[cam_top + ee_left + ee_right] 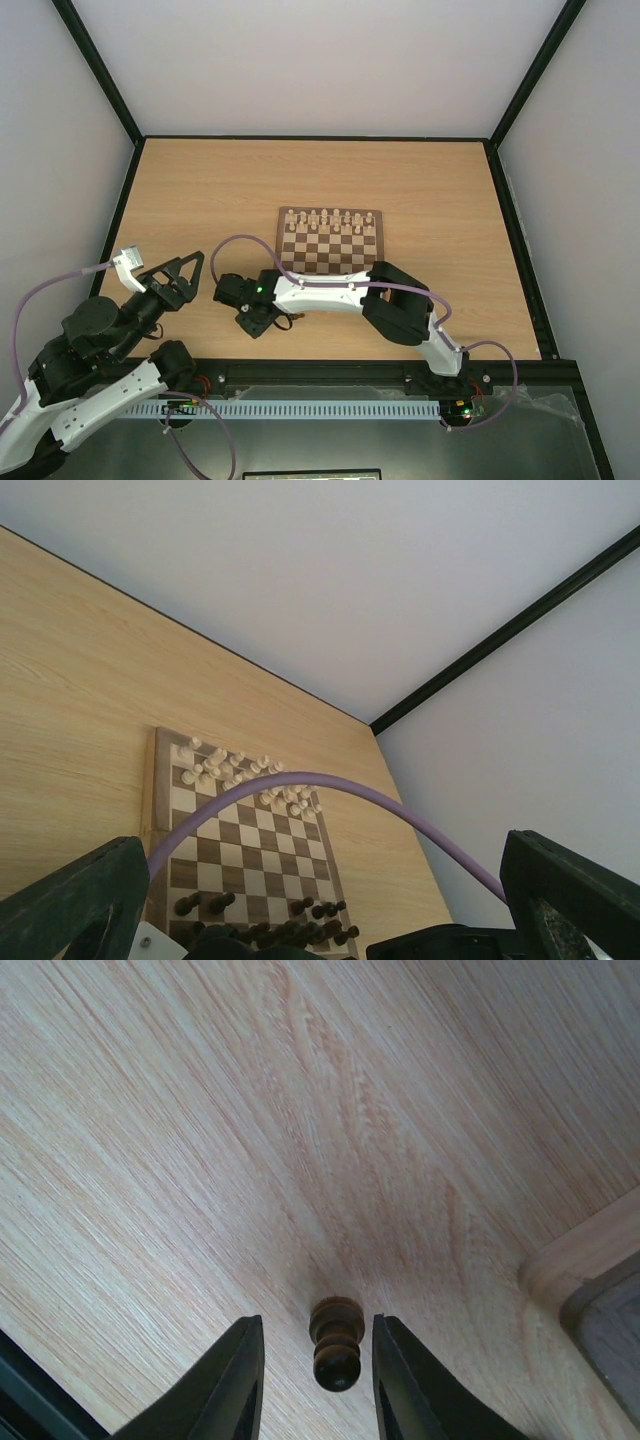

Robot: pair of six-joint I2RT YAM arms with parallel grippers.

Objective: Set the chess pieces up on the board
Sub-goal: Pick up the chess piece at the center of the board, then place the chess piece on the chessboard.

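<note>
the right gripper (318,1328) stands narrowly parted around the tiny dark brown wooden pawn (336,1345), untouched; it should centre, then close gently. the left gripper (172,268) gapes wide.

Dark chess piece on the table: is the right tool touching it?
Apart. Right wrist view shows bare table on both sides of the piece, inside the right tool.

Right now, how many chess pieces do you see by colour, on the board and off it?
Pale pieces on the board: 16
Dark piece on the table, between the right gripper fingers: 1
Dark pieces on the board: partly hidden, no count
Total counted: 17
</note>
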